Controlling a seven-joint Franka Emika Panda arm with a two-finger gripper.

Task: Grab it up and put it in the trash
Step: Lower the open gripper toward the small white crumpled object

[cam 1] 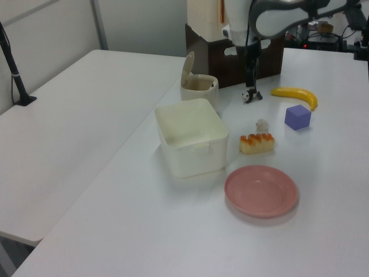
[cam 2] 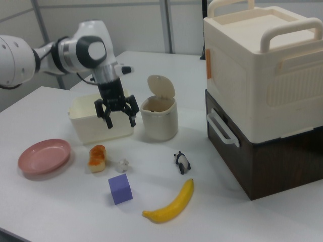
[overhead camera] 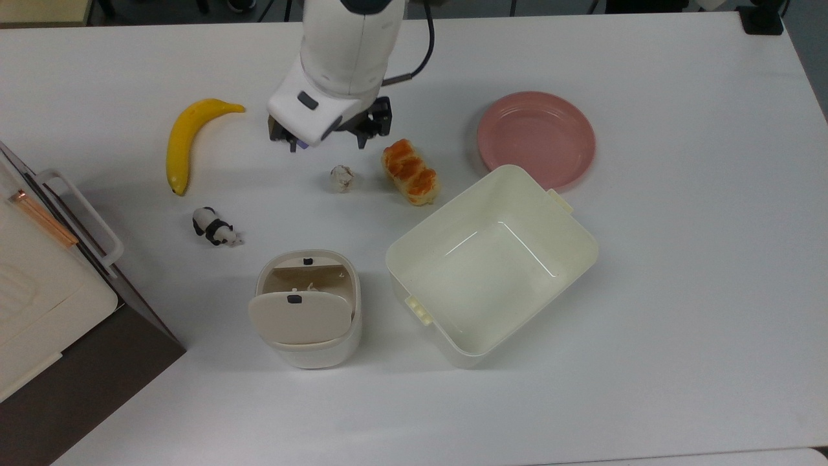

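The crumpled whitish paper wad [overhead camera: 342, 178] lies on the white table between the bread roll and the panda figurine; it also shows in the left view [cam 1: 262, 124] and the right view [cam 2: 122, 164]. My gripper [overhead camera: 326, 145] hangs open and empty above the table, just beyond the wad toward the top view's top, and covers most of the purple cube [overhead camera: 299, 147]. In the right view the gripper [cam 2: 119, 120] is spread wide, well above the wad. The trash [overhead camera: 304, 310], a cream bin with its flap lid tilted up, stands nearer the top view's bottom edge.
A cream tub [overhead camera: 491, 259] sits at the trash's right in the top view, with a pink plate [overhead camera: 535, 137] beyond it. A bread roll [overhead camera: 410, 171], banana [overhead camera: 184, 139] and panda figurine [overhead camera: 213, 228] surround the wad. A tall cream-and-brown cabinet [overhead camera: 39, 272] fills the top view's left edge.
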